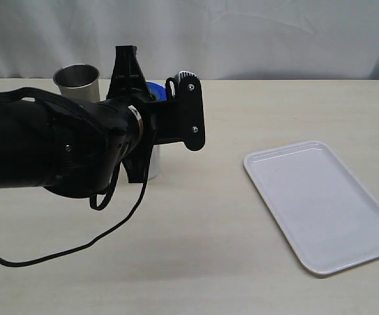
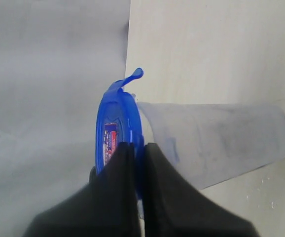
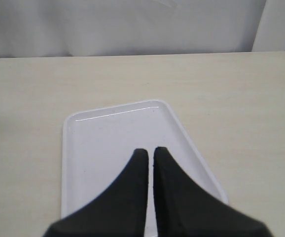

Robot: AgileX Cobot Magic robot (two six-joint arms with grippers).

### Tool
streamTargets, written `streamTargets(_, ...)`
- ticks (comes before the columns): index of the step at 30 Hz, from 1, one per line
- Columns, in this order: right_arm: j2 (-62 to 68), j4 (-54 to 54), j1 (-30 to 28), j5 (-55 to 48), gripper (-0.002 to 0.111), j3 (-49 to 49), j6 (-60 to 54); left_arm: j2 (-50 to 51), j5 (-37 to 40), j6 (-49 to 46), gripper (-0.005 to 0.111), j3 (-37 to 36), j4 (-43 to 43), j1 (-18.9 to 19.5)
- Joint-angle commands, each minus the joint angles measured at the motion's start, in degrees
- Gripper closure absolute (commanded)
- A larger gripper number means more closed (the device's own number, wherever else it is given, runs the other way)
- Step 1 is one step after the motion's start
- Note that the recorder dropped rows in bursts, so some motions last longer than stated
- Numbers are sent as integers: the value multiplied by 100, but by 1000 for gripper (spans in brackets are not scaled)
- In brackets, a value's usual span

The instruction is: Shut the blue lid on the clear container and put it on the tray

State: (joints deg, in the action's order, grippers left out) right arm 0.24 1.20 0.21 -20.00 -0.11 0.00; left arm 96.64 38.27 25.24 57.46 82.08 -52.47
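The left tool [image 2: 138, 148] clamps the blue lid [image 2: 114, 129] on the mouth of the clear container [image 2: 216, 140], far left. The tray [image 1: 320, 203] lies well apart to the right, nearer the empty right tool [image 3: 147, 152], whose jaws are pressed together.

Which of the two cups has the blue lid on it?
The clear container: the blue lid sits at its mouth. The grey steel cup stands open, without a lid.

Bright, even light leaves faint soft shadows and thin glare on the tray [image 3: 108, 143].
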Motion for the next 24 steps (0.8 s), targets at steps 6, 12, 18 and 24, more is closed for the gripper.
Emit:
streamTargets(6,-24,3,-3,17,104,11,0,-58,153,4,107,-13,-205,-22)
streamTargets(12,-24,3,-3,17,104,11,0,-58,312,-11,107,-13,-269,-22)
streamTargets(18,-24,3,-3,17,104,11,0,-58,117,-183,107,-13,-524,-22)
streamTargets(24,-24,3,-3,17,104,11,0,-58,65,-183,107,-13,-535,-22)
